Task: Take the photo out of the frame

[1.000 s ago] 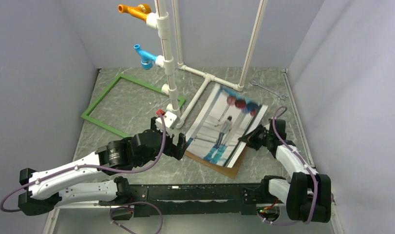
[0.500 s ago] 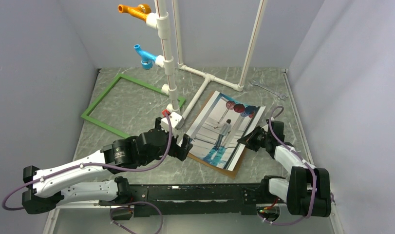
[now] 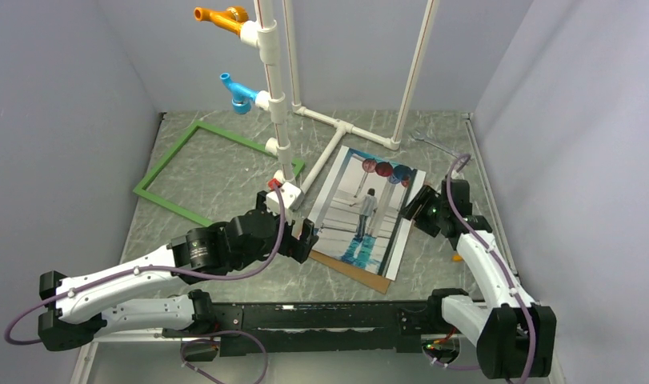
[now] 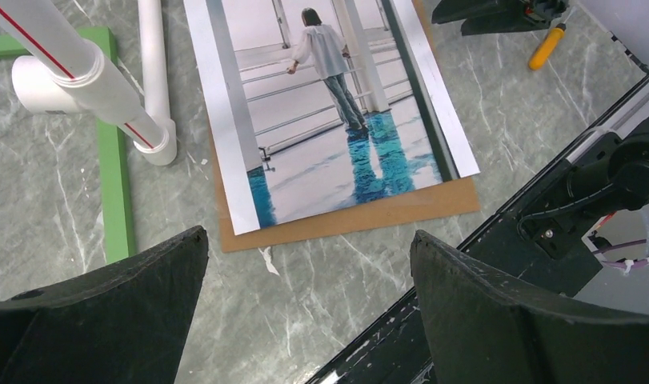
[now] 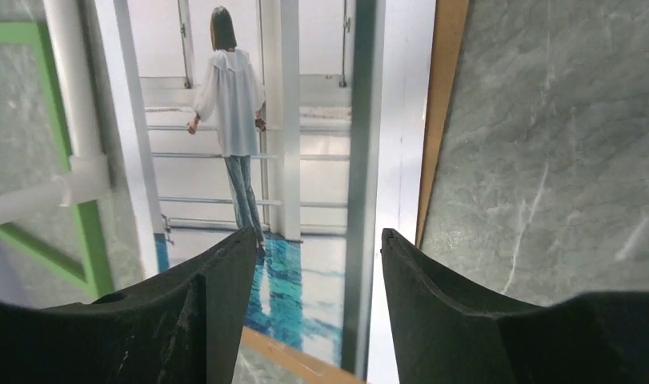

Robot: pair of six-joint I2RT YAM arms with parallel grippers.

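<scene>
Photo (image 3: pixel 366 214): formerly tilted up at right edge, now flat on backing board (image 3: pixel 361 274). Right fingers (image 5: pixel 185 320): released, parted, empty. Left fingers (image 4: pixel 89 320): wide, empty.

One photo (image 3: pixel 367 212), one green frame (image 3: pixel 177 164), one brown backing board (image 4: pixel 361 219), one white pipe stand (image 3: pixel 337 128), one orange peg (image 3: pixel 221 18), one blue peg (image 3: pixel 237 92), one wrench (image 3: pixel 433 142), one orange-handled tool (image 4: pixel 545 48).

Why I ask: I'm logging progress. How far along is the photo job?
Done: the photo lies on the backing board, apart from the empty green frame. In hand: nothing; left gripper and right gripper are both open. Left: little, maybe parting photo from board.
</scene>
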